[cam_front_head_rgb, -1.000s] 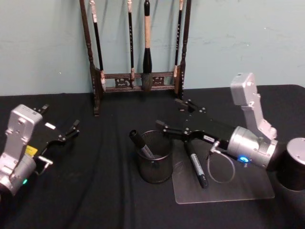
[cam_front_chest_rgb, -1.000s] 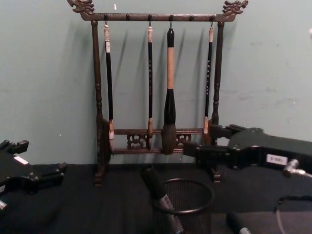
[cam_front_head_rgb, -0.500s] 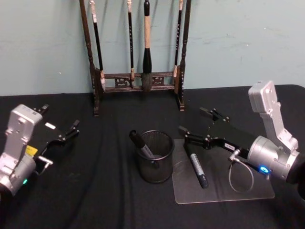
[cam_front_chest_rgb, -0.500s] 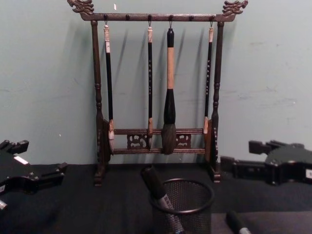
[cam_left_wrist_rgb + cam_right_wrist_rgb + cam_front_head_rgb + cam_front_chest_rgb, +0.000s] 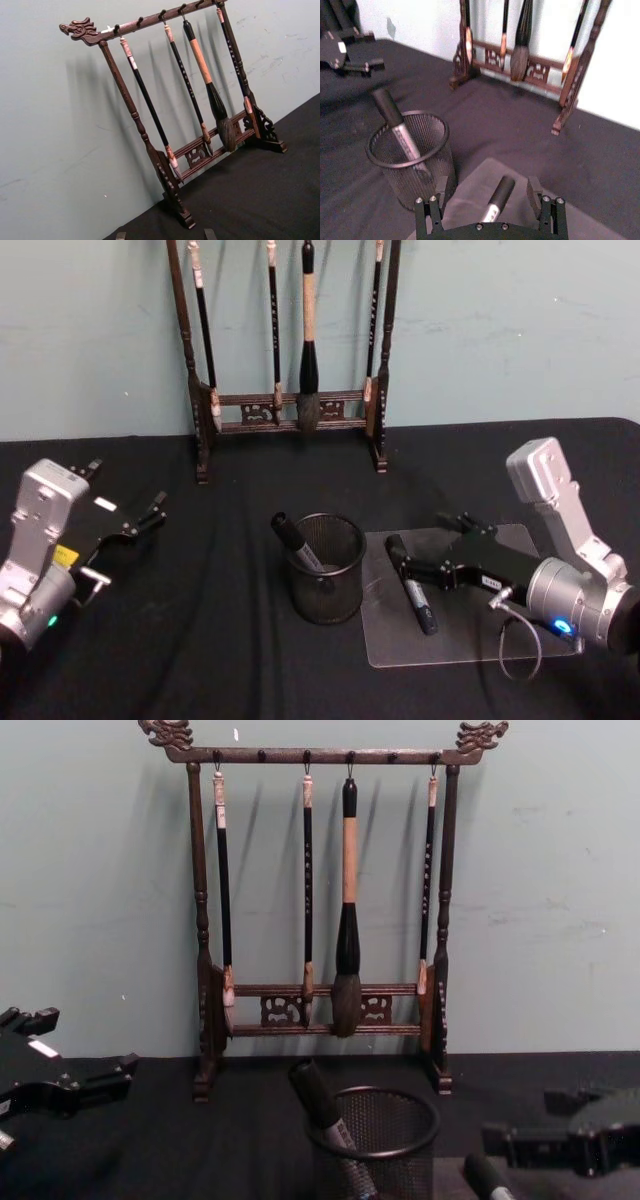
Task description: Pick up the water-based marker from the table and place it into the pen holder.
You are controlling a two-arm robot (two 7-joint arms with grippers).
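The right pincer (image 5: 488,186), fingers spread, flanks the marker (image 5: 498,194), its label illegible.

A pale green wall (image 5: 500,330) stands right behind the tall wooden brush rack (image 5: 270,754) on the black tablecloth (image 5: 200,640).

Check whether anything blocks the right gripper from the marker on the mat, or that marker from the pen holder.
Nothing visible. The open right gripper straddles the marker; bare mat lies between it and the pen holder. The left gripper sits parked left.
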